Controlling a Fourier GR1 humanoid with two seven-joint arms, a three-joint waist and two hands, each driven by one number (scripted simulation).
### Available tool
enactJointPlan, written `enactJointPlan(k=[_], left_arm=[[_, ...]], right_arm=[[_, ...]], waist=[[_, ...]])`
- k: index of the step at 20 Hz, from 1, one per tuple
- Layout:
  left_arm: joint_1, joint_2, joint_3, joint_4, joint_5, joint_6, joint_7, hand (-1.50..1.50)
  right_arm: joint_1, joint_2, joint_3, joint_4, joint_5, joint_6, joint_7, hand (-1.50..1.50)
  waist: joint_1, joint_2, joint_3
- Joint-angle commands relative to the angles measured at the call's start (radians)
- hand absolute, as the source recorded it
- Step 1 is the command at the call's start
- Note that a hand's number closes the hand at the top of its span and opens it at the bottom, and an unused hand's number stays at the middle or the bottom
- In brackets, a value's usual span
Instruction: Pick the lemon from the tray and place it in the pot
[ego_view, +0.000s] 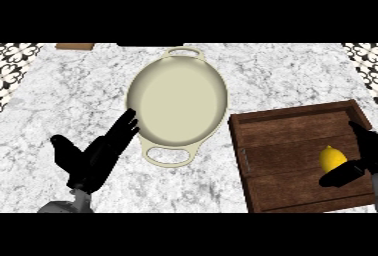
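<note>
Nearest the lower edge, the left hand (96, 155) comes up from a grey forearm at the view's lower left. Its fingers are straight and spread, the thumb standing out to the left, and the fingertips point up and to the right toward the pot. The longest fingertips lie just beside the pot's left rim; whether they touch it cannot be told. The hand holds nothing.

At the lower right lies the wooden tray (273, 165), a dark brown rectangle with a raised rim, slightly turned on the marble counter (52, 100). Its lower right corner runs out of view. The lemon (331, 157) lies on the tray's floor toward the right side, yellow, with a small pointed end facing up. The right hand (363, 150) enters from the right edge and is only partly in view. Its fingers and thumb bend round the lemon: one dark part lies just below the fruit, another rises along its right side. The lemon is in the tray, well apart from the pot.

Farther off, left of the tray and near the counter's middle, stands the cream pot (177, 97), oval and shallow, with a loop handle at its near end and another at its far end. At the far left edge a small brown board (74, 46) shows.
</note>
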Motion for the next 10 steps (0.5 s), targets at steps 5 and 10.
enactJointPlan(k=[5, 10], left_arm=[[0.016, -0.012, 0.054, 0.022, -0.005, -0.067, -0.020, 0.00], [0.077, -0.057, 0.003, -0.001, -0.081, -0.045, -0.044, 0.00]], right_arm=[[-0.023, 0.075, -0.057, 0.029, 0.055, 0.088, 0.059, -1.50], [-0.024, 0.121, -0.059, 0.157, 0.126, 0.064, -0.053, -1.50]], waist=[[0.000, 0.000, 0.000], [0.003, 0.000, 0.000]])
